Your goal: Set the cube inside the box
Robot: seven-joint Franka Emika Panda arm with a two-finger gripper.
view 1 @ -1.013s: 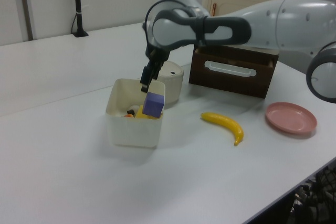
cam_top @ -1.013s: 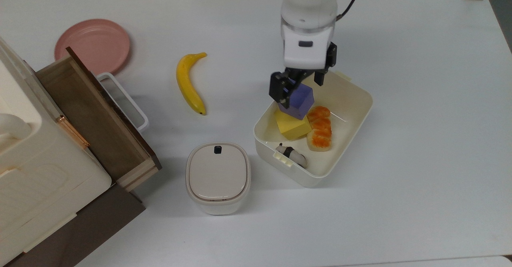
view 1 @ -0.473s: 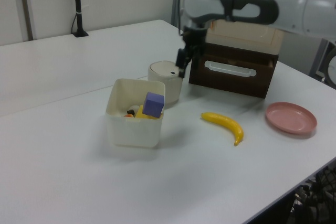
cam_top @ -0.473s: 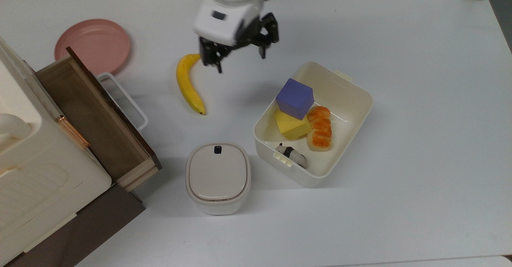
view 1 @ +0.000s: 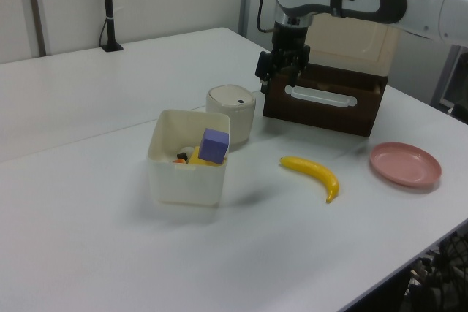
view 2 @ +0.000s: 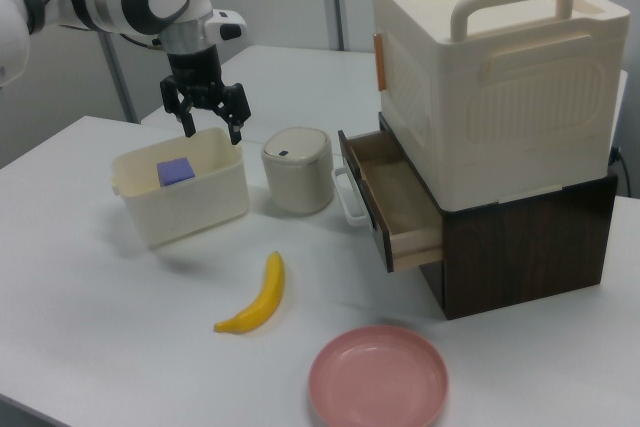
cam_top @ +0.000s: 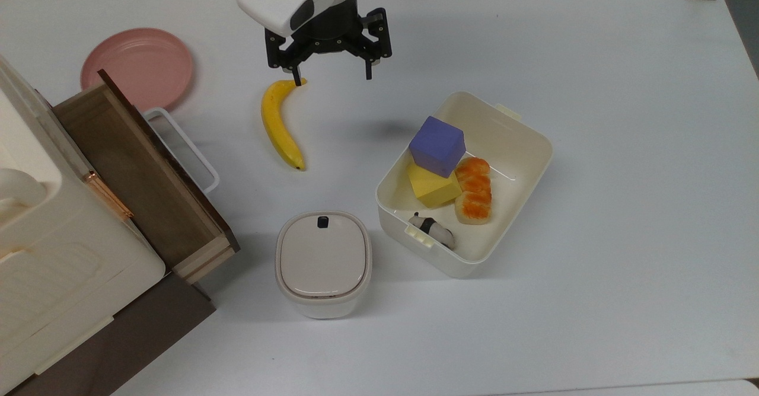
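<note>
One task, status: the cube [cam_top: 437,146] lies inside the box [cam_top: 525,173], so the placement looks done.
Bin: a lidded white bin [cam_top: 323,262] stands on the counter [cam_top: 622,206] nearest the top view's bottom edge, just beside the box and apart from it.
Box contents: a yellow block [cam_top: 431,187], an orange-topped food piece [cam_top: 473,197] and a small black-and-white item [cam_top: 436,231] share the tub.
Cube position: it sits about midway along the box's long side toward the top view's upper left, perched on the yellow block and leaning by the wall; its upper part stands above the rim in the left view [view 1: 214,145].
Cube look: matte purple-blue, crisp edges, no marks, tilted rather than flat.
Risk: the perch looks unsteady; a knock to the box or counter could tip the cube over the rim, since it rests on the block, not the floor of the tub.
Banana: a banana [cam_top: 280,124] lies well apart from the box, toward the top view's left.
Claw: the claw [cam_top: 329,74] hangs over the counter beyond the box, near the banana's tip, fingers spread wide and carrying nothing.
Second risk: a low sweep by the arm could strike the banana.
</note>
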